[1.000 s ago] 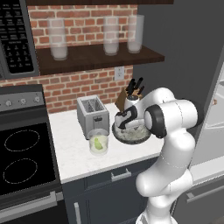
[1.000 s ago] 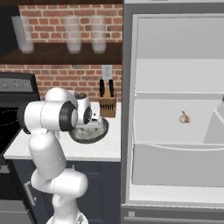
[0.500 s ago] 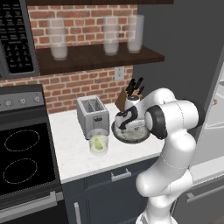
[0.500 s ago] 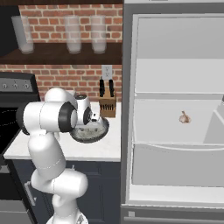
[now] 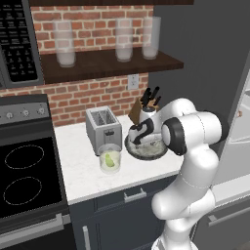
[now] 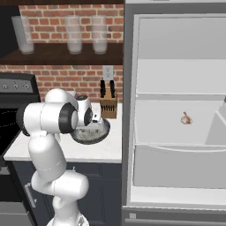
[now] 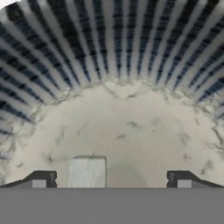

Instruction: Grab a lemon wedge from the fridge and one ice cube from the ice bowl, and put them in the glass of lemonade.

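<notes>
Ice bowl [image 7: 109,57], shallow, round, dark grey with ribbed wall, surrounds my claw [image 7: 111,179]; my jaws stand wide apart, empty. One pale square ice cube [image 7: 87,172] lies beside my tip at 7 o'clock. Short clear glass of lemonade [image 5: 110,158] stands near, past the rim.

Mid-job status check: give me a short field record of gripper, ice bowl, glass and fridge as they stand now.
gripper: down inside the ice bowl, fingertips apart, open
ice cube: pale square block between the fingertips, nearer one tip; not gripped
ice bowl: on the counter, right of the toaster
glass of lemonade: in front of the toaster; green-yellow piece inside
fridge: door open; small bulb on a shelf
</notes>
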